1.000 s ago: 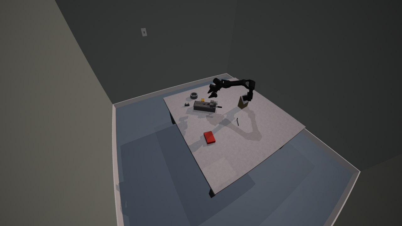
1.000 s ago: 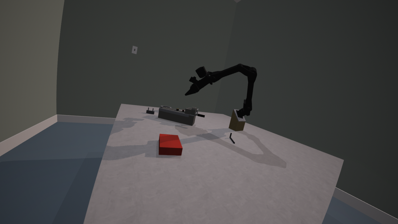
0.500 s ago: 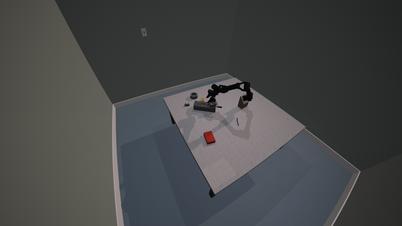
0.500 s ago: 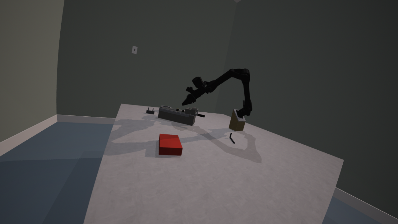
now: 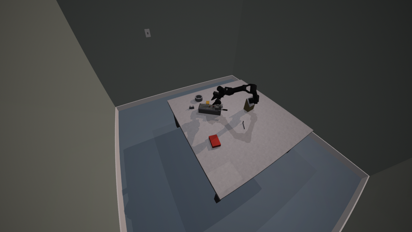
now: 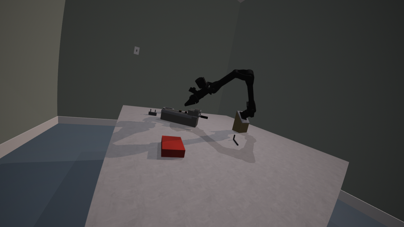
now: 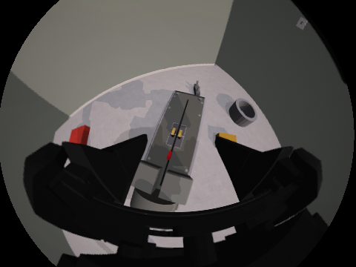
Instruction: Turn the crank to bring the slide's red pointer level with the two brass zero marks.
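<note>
Gripper (image 5: 214, 101) (image 6: 185, 105) (image 7: 182, 139) above machine (image 5: 209, 111) (image 6: 178, 118) (image 7: 178, 111), fingers wide apart, empty; crank handle (image 5: 225, 110) (image 6: 204, 117) juts from machine's arm-base end, behind fingertips.

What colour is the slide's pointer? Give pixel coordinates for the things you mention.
Red (image 7: 169, 155); it shows best in the wrist view.

No words, brands or numbers are showing legibly. On the top face of a long, grey, box-shaped machine (image 5: 209, 110) (image 6: 178, 118) (image 7: 194, 115), a faint pale line of marking (image 7: 180, 167) is appearing near one edge, too small to read. Farther along the same face, two small brass zero marks (image 7: 173, 131) are flanking a dark slot, a pale dashed outline (image 7: 173, 147) surrounding them.
</note>
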`<state>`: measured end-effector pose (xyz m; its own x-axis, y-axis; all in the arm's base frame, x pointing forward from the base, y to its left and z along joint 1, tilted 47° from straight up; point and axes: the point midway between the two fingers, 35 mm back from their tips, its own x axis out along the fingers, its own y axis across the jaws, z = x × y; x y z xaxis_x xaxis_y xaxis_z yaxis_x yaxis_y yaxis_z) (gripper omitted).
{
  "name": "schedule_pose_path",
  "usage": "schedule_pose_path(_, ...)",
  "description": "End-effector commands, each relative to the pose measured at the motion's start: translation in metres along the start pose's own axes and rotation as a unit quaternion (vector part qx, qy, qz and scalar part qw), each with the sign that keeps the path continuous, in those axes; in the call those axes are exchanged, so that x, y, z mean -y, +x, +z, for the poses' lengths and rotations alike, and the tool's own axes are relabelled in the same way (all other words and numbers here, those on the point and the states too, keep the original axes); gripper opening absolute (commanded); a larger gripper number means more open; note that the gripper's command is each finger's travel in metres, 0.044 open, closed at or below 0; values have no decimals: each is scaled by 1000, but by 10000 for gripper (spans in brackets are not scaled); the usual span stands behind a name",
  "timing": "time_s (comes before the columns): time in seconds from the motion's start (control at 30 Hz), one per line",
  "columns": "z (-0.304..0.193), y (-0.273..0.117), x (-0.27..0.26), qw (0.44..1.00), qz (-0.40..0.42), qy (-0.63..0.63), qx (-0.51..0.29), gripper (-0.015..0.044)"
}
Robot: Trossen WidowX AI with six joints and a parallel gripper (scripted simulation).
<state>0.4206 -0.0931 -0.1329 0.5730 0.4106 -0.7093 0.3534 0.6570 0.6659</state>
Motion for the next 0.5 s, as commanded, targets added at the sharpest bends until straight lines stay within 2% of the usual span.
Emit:
schedule_pose_path(0.0, 10, -8, 0, 1000, -2, 0, 2, 440)
schedule_pose_path(0.2, 47, -46, -2, 1000, 0, -3, 2, 440)
schedule_pose_path(0.47, 36, -63, -24, 1000, -21, 12, -2, 440)
